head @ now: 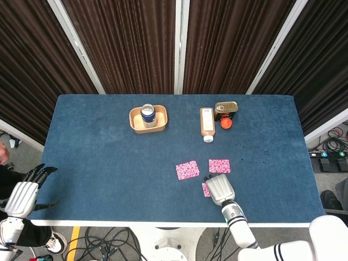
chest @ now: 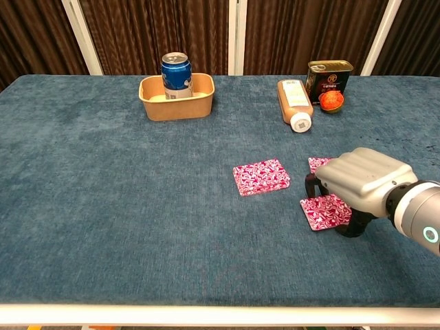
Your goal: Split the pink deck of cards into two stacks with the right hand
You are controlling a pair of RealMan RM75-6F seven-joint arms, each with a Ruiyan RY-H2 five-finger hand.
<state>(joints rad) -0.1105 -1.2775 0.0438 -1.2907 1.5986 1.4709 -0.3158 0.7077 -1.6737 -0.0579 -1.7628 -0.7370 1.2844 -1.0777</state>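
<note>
Right hand [chest: 364, 189] sits palm-down near the table's front edge, fingers curled around a lifted-off packet of pink cards [chest: 325, 210]; in the head view only a corner of that packet [head: 205, 189] shows from under the hand [head: 219, 188]. The remainder of that deck [head: 219, 165] lies flat just behind the hand, mostly hidden in the chest view [chest: 318, 163]. A further pink stack [chest: 261, 176] lies to the left, apart from both. Judgement: the split is made and the step in hand is setting the packet down. To do it well, lower until the cards lie flat on the blue table [chest: 124, 206], clear of the remainder so the stacks do not overlap, then spread the fingers and lift straight up to avoid fanning the cards. Left hand [head: 24, 194] hangs off the table's left edge, fingers spread, holding nothing.
</note>
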